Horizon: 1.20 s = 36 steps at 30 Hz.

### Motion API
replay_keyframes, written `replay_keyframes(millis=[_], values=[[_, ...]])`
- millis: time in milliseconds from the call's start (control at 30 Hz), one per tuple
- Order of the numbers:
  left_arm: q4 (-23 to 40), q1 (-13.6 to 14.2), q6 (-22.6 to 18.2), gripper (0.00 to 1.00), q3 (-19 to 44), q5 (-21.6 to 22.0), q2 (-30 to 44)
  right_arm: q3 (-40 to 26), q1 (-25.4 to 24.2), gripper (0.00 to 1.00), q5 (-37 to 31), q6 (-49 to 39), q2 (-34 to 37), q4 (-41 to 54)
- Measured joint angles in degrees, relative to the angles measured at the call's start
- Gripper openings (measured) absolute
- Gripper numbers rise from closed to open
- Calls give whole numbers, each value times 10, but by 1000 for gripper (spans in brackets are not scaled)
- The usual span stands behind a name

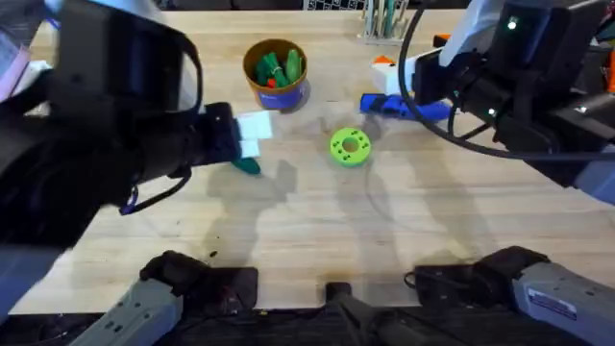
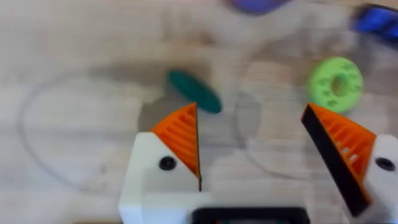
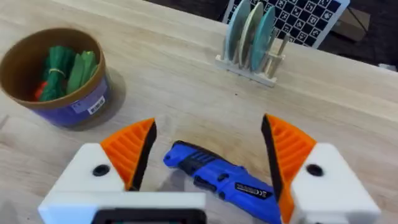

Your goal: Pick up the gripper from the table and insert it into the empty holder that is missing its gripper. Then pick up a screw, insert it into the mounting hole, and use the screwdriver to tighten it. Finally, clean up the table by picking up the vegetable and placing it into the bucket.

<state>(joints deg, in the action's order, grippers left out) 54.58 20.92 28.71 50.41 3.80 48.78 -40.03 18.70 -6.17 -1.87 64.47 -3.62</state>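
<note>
A dark green vegetable (image 1: 248, 165) lies on the wood just past my left gripper (image 1: 252, 136). That gripper (image 2: 250, 112) is open, and the vegetable (image 2: 194, 91) sits beyond the tip of one orange pad (image 2: 181, 134), not between the fingers. The bucket (image 1: 276, 91) stands farther back with green toy vegetables inside. My right gripper (image 3: 208, 124) is open and low over the blue screwdriver (image 3: 217, 177), which lies between its fingers. The screwdriver (image 1: 404, 106) rests right of the bucket (image 3: 93, 102). The loose gripper, its holder and the screw are out of view.
A bright green holed disc (image 1: 350, 146) lies mid-table, right of the vegetable, and also appears as the disc (image 2: 336, 84). A small rack of upright discs (image 3: 252, 37) stands at the table's back edge. The left arm looms large and dark over the table's left side.
</note>
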Motion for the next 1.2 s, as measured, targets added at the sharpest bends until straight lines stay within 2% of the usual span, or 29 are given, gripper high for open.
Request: replay_keyframes(millis=[133,267,467,733,767,800,967,1000,1100,1200], values=[[54,-48,147,985,0,20,68,0,0,992,0,0,0,0],[41,-62,241,986,0,19,145,0,0,992,0,0,0,0],[-19,-62,289,986,0,5,260,0,0,991,0,0,0,0],[-34,-62,334,990,0,4,374,0,0,992,0,0,0,0],[-40,-62,340,952,0,4,384,0,0,992,0,0,0,0],[-45,-62,346,843,0,2,390,0,0,992,0,0,0,0],[-43,-62,354,83,4,2,388,0,0,991,0,0,0,0],[-36,-62,355,25,7,3,385,0,0,991,0,0,0,0],[-2,-62,357,18,17,3,363,0,0,991,0,0,0,0],[28,-62,358,17,59,3,325,0,0,990,0,0,0,0]])
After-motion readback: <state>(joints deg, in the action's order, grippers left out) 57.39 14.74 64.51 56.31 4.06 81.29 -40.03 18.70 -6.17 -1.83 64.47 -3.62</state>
